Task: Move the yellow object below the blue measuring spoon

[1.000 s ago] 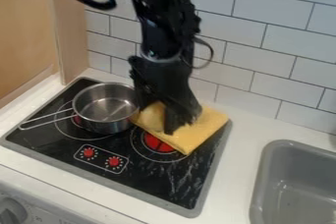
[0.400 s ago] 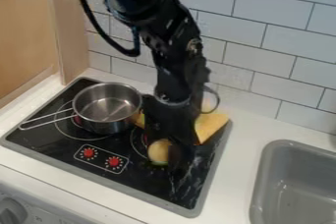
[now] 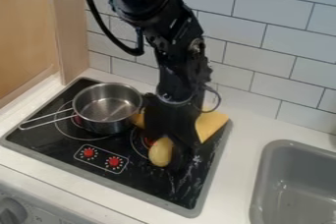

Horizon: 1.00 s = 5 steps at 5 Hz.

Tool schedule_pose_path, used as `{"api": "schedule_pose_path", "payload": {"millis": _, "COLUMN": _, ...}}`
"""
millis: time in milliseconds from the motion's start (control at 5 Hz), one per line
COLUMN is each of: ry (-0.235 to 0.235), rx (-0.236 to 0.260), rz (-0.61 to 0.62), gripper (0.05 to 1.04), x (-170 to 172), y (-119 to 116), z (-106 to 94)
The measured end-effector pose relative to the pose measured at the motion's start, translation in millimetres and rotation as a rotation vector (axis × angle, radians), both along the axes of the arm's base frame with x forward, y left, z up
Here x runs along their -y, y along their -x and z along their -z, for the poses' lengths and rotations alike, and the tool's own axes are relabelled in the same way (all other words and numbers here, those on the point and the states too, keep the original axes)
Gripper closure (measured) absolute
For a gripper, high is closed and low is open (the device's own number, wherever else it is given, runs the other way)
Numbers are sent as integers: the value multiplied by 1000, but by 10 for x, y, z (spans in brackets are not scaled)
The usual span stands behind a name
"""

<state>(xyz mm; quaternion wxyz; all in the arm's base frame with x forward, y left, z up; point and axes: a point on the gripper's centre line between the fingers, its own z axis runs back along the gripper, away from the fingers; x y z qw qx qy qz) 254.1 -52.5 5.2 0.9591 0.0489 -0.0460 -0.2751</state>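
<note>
With the yellow object (image 3: pixel 160 153) beside its fingertips, the gripper (image 3: pixel 171 156) hangs over the stovetop (image 3: pixel 148 182).

Cloth (image 3: pixel 211 123) partly hidden, sink (image 3: pixel 261 179) cropped.

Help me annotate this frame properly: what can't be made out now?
All in the camera view:
Yellow object: right side, hidden by the end effector.
Cloth: middle, behind the end effector.
Right burner: partly, same cause.
Sink: right side, cut off by the edge.
Corner knob: markings, too small.
</note>
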Motion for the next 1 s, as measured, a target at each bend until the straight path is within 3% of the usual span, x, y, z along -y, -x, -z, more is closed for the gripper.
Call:
{"api": "schedule_pose_path", "payload": {"millis": 400, "ry": 3, "rx": 6, "rz": 4, "gripper": 80, "x": -3, "y": 5, "z": -76}}
{"api": "schedule_pose_path", "payload": {"millis": 600, "ry": 37, "rx": 99, "rz": 4, "gripper": 85, "x": -15, "y": -45, "z": -350}}
{"api": "schedule_pose_path", "payload": {"millis": 1000, "ry": 98, "rx": 222, "rz": 66, "gripper": 85, "x": -4, "y": -27, "z": -865}}
